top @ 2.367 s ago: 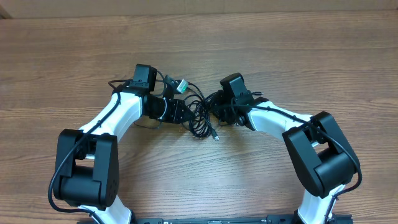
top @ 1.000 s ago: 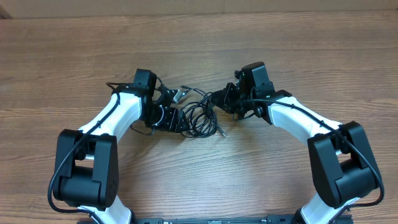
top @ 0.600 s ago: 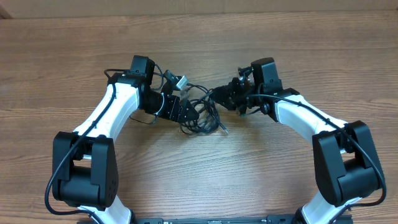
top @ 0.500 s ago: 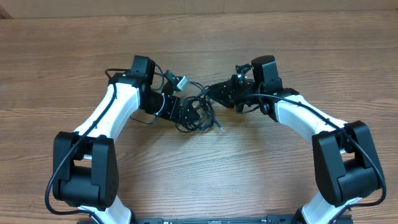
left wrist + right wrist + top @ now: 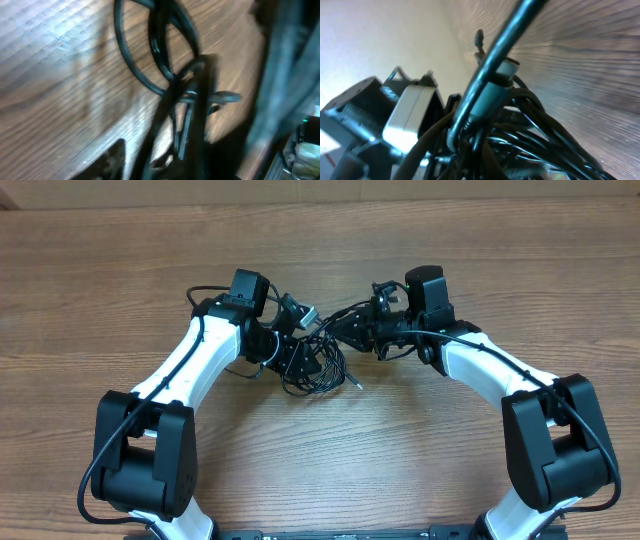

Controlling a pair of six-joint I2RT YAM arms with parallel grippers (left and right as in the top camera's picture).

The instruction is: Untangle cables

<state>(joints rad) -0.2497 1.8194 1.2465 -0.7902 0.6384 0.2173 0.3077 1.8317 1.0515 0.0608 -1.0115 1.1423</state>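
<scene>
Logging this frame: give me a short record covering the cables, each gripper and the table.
cables: one black tangle mid-table, between the two grippers, not yet separated
plug: silver-tipped, lying on the wood at the tangle's lower right
left gripper: in the tangle's left side; open or shut unclear, wrist view blurred
right gripper: shut on a strand running into the tangle
table: wood grain

Blurred close-up, buried grip
Left wrist view smears the cables (image 5: 159,50); overhead, the tangle hides the left hand (image 5: 300,358) and its closure.
</scene>
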